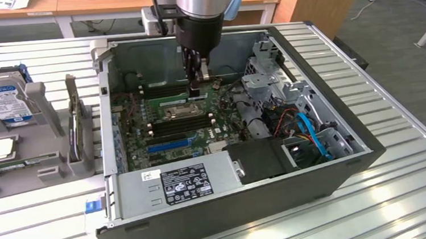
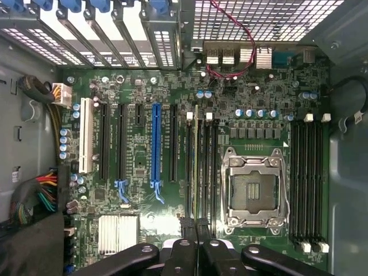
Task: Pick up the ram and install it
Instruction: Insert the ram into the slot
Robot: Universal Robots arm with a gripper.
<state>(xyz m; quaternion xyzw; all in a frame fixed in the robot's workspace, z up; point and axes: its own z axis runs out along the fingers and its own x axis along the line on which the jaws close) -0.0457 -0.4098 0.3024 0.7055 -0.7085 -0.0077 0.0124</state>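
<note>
Slatted metal surface [image 1: 401, 196] carries the open computer case [image 1: 331, 173]. Inside it, the end effector [image 2: 196, 224] is pinched shut on the ram [image 2: 196, 167], which is held edge-on above the memory slots [image 2: 210, 167] beside the CPU socket [image 2: 256, 187]. Any tilt or offset under pressure could jam the board against a slot wall or flex it.

arm [image 1: 200, 12]: reaching straight down, it seems | gripper [image 1: 196, 91]: closed, tips pointing downward
</note>
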